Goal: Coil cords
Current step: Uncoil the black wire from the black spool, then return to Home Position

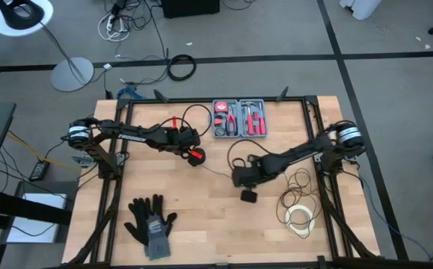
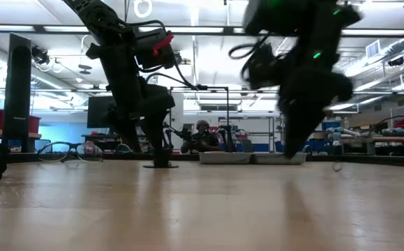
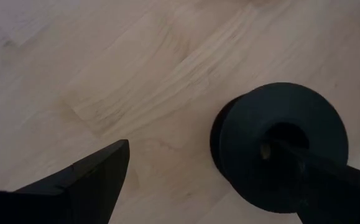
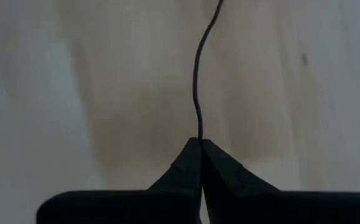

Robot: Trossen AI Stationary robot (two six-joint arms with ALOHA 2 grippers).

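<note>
Right end effector (image 4: 200,144) is pinched shut on the wire (image 4: 197,81) at mid-surface (image 1: 201,232). The wire's free run leads straight ahead from the tips, toward its puck (image 3: 279,146). Left end effector (image 3: 211,180), spread wide, has one finger over the puck, so it's nearer that end.

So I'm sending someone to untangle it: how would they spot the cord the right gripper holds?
Start at the red tool tray on the table's far edge. Just nearer, the right gripper is shut on a very thin black wire, far finer than the looped cables beside it.
</note>
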